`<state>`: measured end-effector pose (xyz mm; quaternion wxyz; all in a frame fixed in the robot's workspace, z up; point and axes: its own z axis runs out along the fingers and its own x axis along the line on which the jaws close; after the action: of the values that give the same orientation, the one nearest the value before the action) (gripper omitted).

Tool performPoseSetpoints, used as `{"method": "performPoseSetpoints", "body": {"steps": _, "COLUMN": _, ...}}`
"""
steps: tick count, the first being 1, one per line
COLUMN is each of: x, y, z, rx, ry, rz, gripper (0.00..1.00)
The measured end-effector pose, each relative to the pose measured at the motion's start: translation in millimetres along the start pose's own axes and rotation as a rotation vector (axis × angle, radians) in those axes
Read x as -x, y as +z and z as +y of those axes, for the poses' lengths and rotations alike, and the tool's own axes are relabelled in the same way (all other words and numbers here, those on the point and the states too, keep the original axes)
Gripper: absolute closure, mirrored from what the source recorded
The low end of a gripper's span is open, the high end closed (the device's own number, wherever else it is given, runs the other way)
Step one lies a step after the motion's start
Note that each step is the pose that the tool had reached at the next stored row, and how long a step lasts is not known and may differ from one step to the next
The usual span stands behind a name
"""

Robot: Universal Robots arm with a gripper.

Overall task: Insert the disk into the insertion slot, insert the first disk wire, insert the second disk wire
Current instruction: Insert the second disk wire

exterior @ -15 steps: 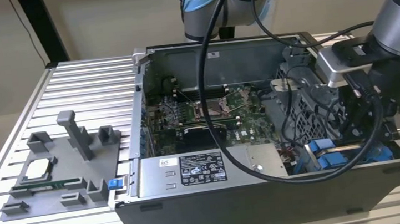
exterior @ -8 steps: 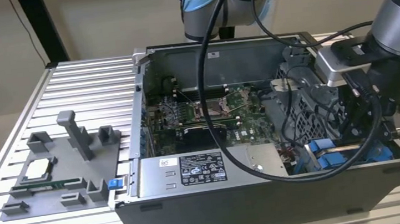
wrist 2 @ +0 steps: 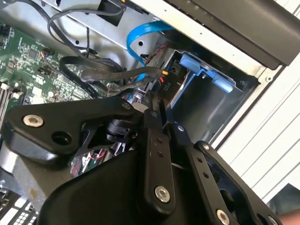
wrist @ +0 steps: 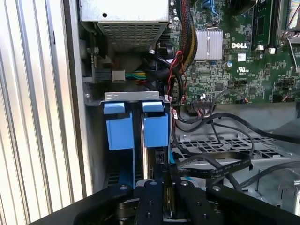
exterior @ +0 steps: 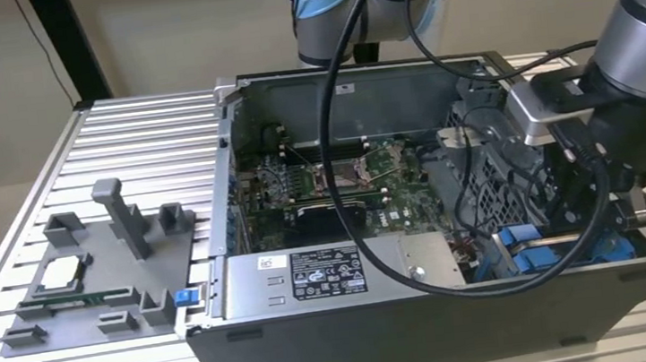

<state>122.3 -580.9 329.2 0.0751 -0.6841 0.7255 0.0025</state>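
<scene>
Exterior view | ribbed metal table (exterior: 126,134) | beige wall (exterior: 174,25) | computer case (exterior: 434,322)

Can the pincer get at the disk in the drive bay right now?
Probably yes. In the first wrist view the pincer sits right at the disk, which stands on edge in the insertion slot; the black cables lie beside it, not across it.

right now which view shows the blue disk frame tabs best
The first wrist view: the two blue frame tabs face the camera side by side in the insertion slot, just ahead of the gripper. The second wrist view catches them edge-on; the exterior view shows them partly behind cables.
</scene>
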Motion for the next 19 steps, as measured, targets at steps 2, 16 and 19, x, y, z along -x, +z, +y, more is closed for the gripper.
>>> {"method": "performPoseSetpoints", "body": {"steps": 2, "x": 0.4, "y": 2.3, "z": 0.2, "rx": -0.0001, "ry": 0.0, "rz": 0.0008, "gripper": 1.0}}
{"method": "performPoseSetpoints", "body": {"steps": 16, "x": 0.9, "y": -2.9, "z": -0.5, "rx": -0.0001, "ry": 0.0, "rz": -0.0033, "gripper": 0.0}}
{"method": "performPoseSetpoints", "body": {"steps": 19, "x": 2.4, "y": -17.5, "z": -1.8, "rx": 0.0, "ry": 0.0, "rz": -0.002, "gripper": 0.0}}
